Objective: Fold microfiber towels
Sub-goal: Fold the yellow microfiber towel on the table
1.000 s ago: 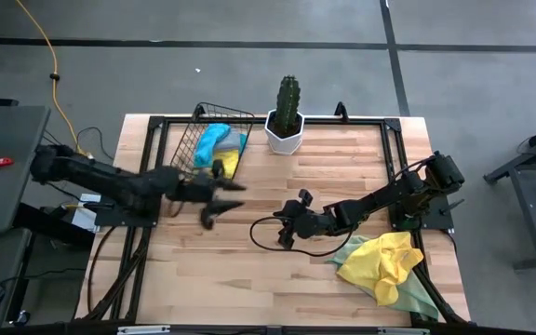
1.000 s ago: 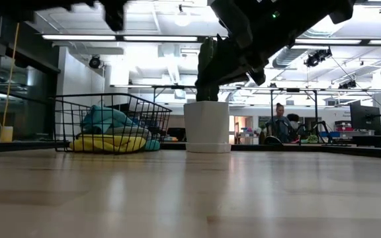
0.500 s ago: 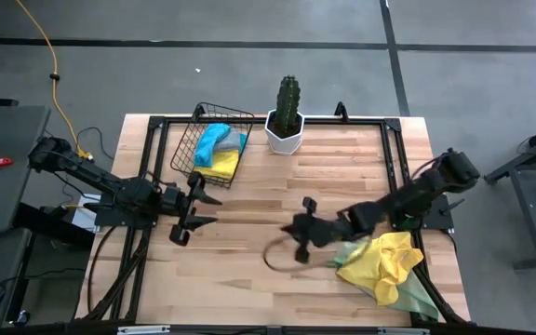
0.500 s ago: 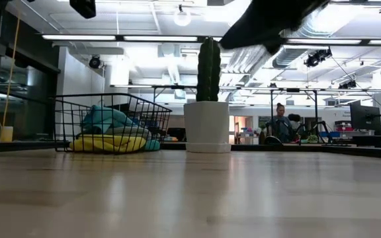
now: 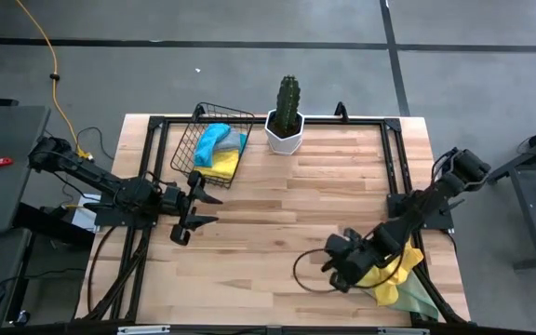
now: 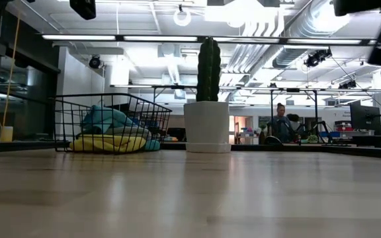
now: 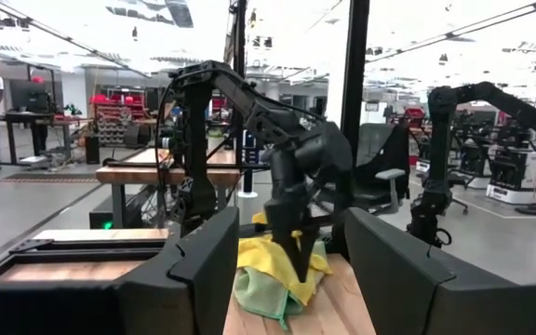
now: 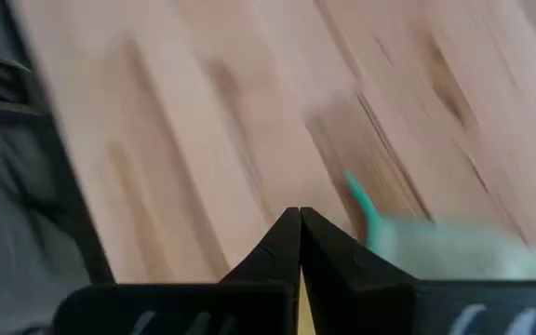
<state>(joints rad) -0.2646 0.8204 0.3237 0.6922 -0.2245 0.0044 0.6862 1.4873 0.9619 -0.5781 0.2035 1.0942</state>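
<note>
A crumpled yellow towel lies on a pale green one at the table's near right corner; the left wrist view shows both. My right gripper hangs shut just left of that pile, pointing steeply down at bare wood, with the green towel's edge beside it. My left gripper stands open at the table's left edge, near the wire basket, its fingers around nothing. Blue and yellow towels lie in the basket.
A cactus in a white pot stands at the far edge, right of the basket. A black frame runs round the tabletop. A dark cable loop hangs by my right gripper. Bare wood lies in the middle.
My left gripper drew back toward the table's left edge, then held still, staying open. My right gripper swung from the table's middle toward the near edge and the right, up to the yellow towel, tipping further downward and staying shut. The towels have not moved.
</note>
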